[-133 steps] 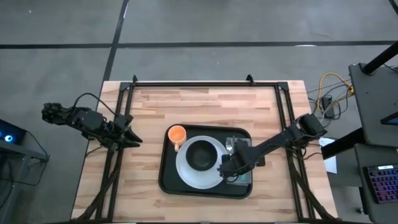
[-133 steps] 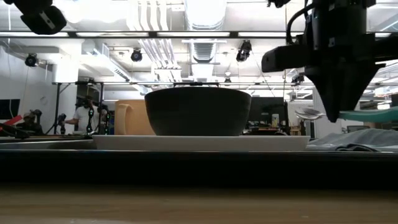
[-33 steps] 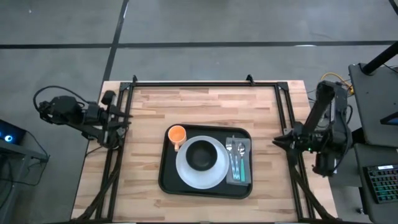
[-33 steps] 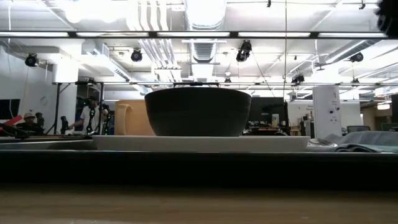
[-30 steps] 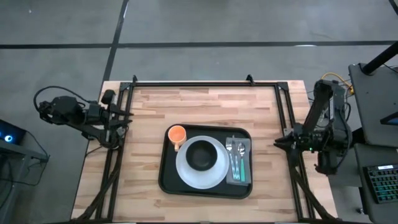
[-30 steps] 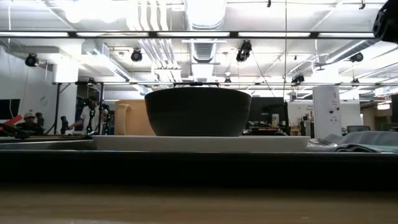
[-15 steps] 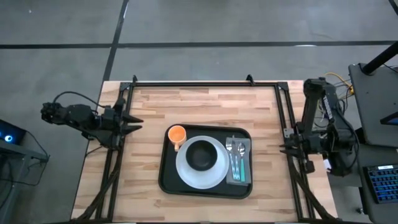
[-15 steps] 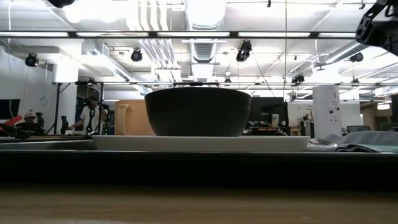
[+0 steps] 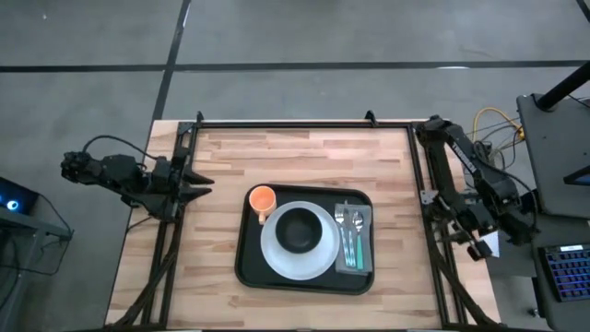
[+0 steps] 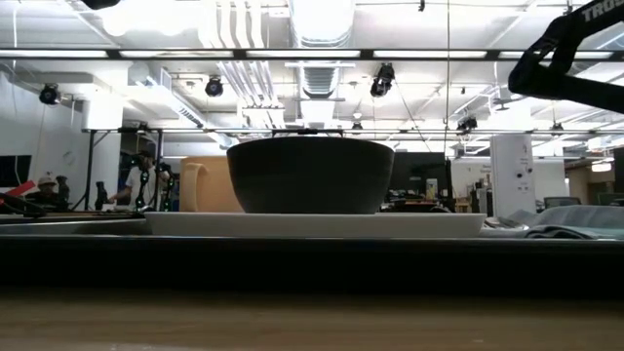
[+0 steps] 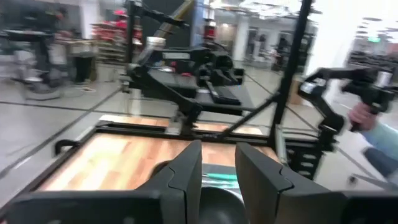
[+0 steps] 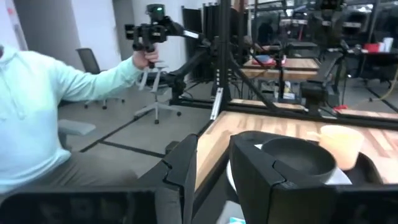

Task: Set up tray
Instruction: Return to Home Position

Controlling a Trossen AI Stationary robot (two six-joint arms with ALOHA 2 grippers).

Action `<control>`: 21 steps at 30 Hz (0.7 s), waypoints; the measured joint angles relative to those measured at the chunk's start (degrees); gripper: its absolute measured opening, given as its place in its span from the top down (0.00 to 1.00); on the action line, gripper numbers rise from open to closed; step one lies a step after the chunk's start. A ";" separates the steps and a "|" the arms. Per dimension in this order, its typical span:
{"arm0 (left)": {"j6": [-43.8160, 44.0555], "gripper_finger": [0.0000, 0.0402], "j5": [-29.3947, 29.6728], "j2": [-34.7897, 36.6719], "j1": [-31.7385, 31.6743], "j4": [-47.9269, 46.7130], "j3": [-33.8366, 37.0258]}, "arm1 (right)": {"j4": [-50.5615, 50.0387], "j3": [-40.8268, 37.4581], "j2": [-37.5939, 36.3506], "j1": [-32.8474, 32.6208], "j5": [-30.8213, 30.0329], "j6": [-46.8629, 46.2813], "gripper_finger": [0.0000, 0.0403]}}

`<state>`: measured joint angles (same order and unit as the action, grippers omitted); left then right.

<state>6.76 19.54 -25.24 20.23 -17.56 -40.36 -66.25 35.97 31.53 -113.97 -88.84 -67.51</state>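
Left end effector (image 9: 197,182) hangs at the left edge of the light wooden desk (image 9: 304,157), right end effector (image 12: 214,149) at its right edge, both slightly parted and empty. Large black rectangular tray (image 9: 243,254) lies on the desk between them.

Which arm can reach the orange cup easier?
Probably the left: the left gripper waits at the table's left edge, and the orange cup stands on the tray's left side, farther from the right gripper.
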 joint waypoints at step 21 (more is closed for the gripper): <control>-0.63 0.80 -3.07 -2.12 0.00 3.49 -0.25 | 13.53 4.89 2.57 8.14 -1.21 20.30 0.82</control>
<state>6.13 16.47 -27.35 20.23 -14.07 -40.61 -52.72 40.86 34.10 -105.83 -90.04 -47.22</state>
